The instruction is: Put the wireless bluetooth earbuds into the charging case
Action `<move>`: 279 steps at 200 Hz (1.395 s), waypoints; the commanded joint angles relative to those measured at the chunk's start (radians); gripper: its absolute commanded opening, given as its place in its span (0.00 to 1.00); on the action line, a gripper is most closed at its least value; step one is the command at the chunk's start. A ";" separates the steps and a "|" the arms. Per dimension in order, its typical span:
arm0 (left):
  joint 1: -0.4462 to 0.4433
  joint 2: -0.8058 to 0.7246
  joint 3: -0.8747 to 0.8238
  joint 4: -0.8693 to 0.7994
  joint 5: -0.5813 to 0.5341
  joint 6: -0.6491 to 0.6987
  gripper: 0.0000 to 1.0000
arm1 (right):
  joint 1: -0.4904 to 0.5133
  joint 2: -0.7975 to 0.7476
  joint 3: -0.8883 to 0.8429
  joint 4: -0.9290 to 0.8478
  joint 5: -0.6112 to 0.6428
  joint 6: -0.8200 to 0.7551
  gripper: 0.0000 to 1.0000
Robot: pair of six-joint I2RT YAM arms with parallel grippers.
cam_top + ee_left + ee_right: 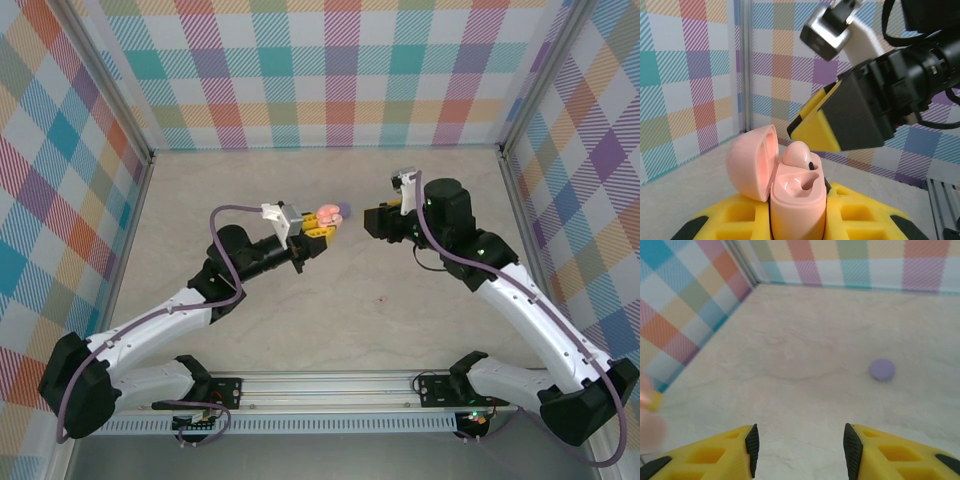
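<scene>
The charging case [797, 200] is pale pink, glossy and rounded, held up above the table [805, 340] middle. Its lid [752, 162] hangs open toward 12 o'clock. Inside, at 3 o'clock, sits a rounded pink lump [796, 151] w/ a small dark spot; cannot tell if it is a bud. L gripper [797, 222] pinches the case body between its yellow fingers. R gripper [802, 450] is at 3 o'clock of the case, just beside it, fingers spread, nothing between. A purple disc [882, 369] lies at its 1 o'clock.

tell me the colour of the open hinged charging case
The charging case is pale pink, clearest in the left wrist view.
</scene>
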 commanded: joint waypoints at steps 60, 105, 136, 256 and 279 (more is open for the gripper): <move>-0.015 -0.103 0.021 -0.165 -0.003 0.048 0.16 | 0.001 0.133 -0.057 -0.306 0.094 0.232 0.53; -0.015 -0.110 0.017 -0.171 -0.004 0.040 0.16 | 0.001 0.168 -0.172 -0.286 0.004 0.340 0.53; -0.015 -0.107 0.017 -0.169 -0.003 0.036 0.16 | 0.001 0.194 -0.241 -0.265 -0.058 0.383 0.53; -0.016 -0.087 0.014 -0.142 0.004 0.017 0.16 | 0.003 0.393 -0.293 -0.184 -0.163 0.425 0.49; -0.016 -0.084 0.012 -0.141 0.002 0.013 0.16 | 0.004 0.417 -0.289 -0.178 -0.139 0.441 0.47</move>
